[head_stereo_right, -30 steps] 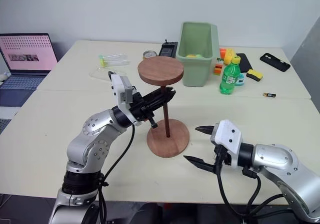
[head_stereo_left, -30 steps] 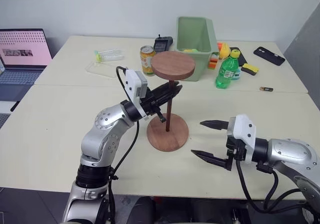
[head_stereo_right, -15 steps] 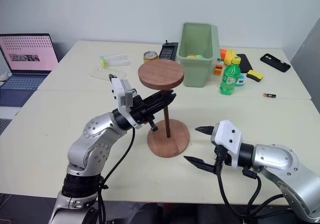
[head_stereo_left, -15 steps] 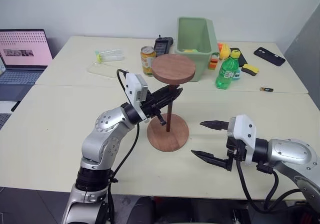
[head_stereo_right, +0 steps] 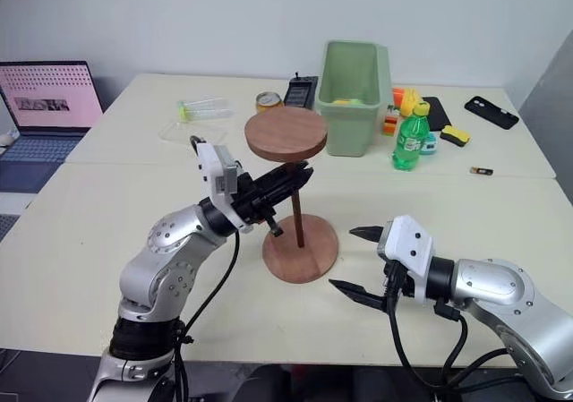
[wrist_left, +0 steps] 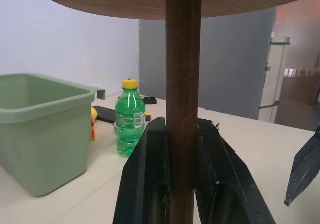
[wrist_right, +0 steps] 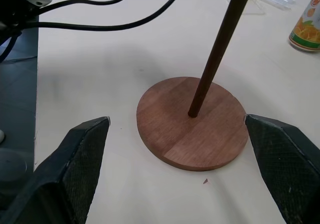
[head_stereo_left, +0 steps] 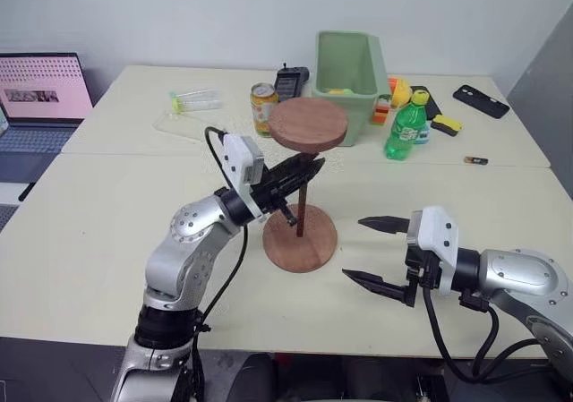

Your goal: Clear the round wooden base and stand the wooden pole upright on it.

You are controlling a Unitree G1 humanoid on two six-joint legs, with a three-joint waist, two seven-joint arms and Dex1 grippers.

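Your left gripper (head_stereo_left: 304, 165) is clamped on the wooden pole (head_stereo_left: 302, 196) just below its top disc to keep it upright at the centre of the round wooden base (head_stereo_left: 300, 238), while your right gripper (head_stereo_left: 376, 252) waits beside the base, fingers apart.

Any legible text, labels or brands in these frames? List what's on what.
Nothing can be read.
Green bottle: label too small to read.
Drink can: orange print, wording blurred.
Laptop screen: pink page with rows of text, too small to read.
Wooden pole and round base: no markings.
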